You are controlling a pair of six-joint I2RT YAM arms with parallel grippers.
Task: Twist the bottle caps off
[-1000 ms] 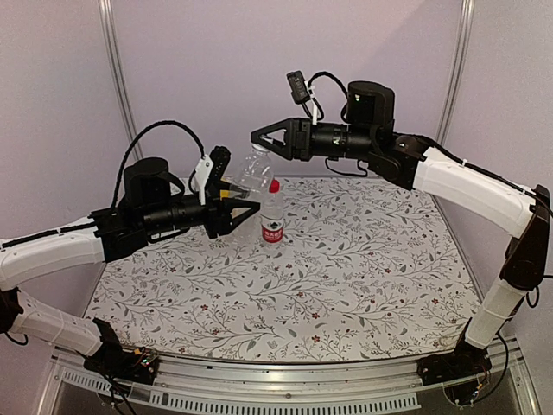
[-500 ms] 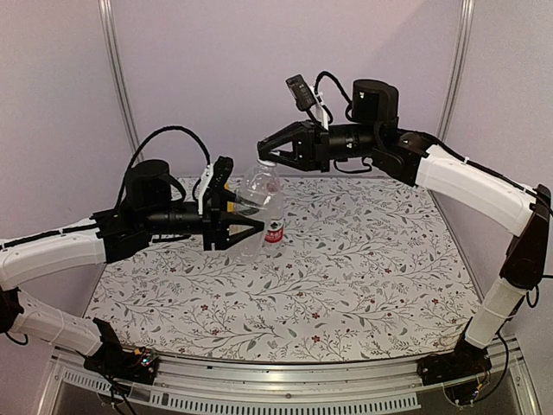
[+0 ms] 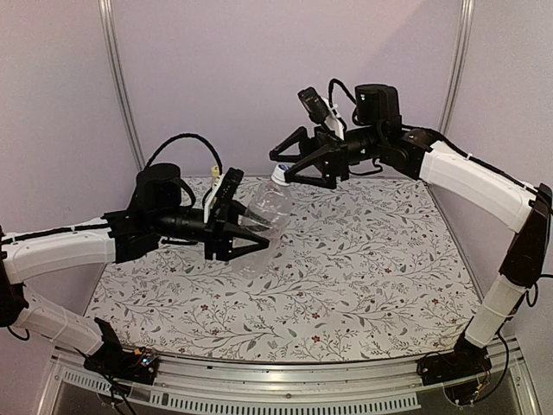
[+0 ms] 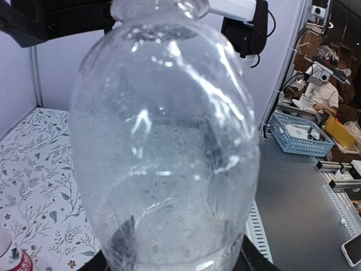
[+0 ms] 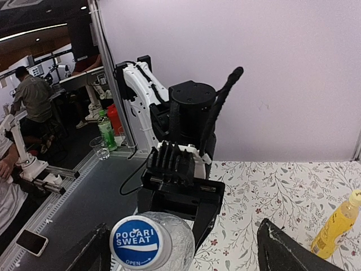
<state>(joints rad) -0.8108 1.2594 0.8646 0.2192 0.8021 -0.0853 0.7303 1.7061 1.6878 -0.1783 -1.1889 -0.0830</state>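
Note:
My left gripper (image 3: 257, 234) is shut on the middle of the clear unlabelled bottle (image 3: 270, 204), holding it above the table with its neck tilted up and to the right. That bottle (image 4: 163, 141) fills the left wrist view, a dark finger showing at the bottom edge on each side of it. Its blue-white cap (image 3: 281, 174) is on the neck. My right gripper (image 3: 291, 169) stands open around the cap (image 5: 141, 243), fingers (image 5: 282, 248) apart from it, the cap nearer the left one. The yellow bottle (image 5: 334, 227) with its yellow cap (image 5: 355, 196) stands on the table.
The flowered table cloth (image 3: 346, 277) covers the table. A red and white bottle top (image 4: 11, 258) shows at the lower left of the left wrist view. The yellow bottle's top (image 3: 215, 172) peeks out behind my left arm, near the back wall.
My left arm has carried the clear bottle right and tilted it further. The right gripper closed on the cap a moment ago and has opened since.

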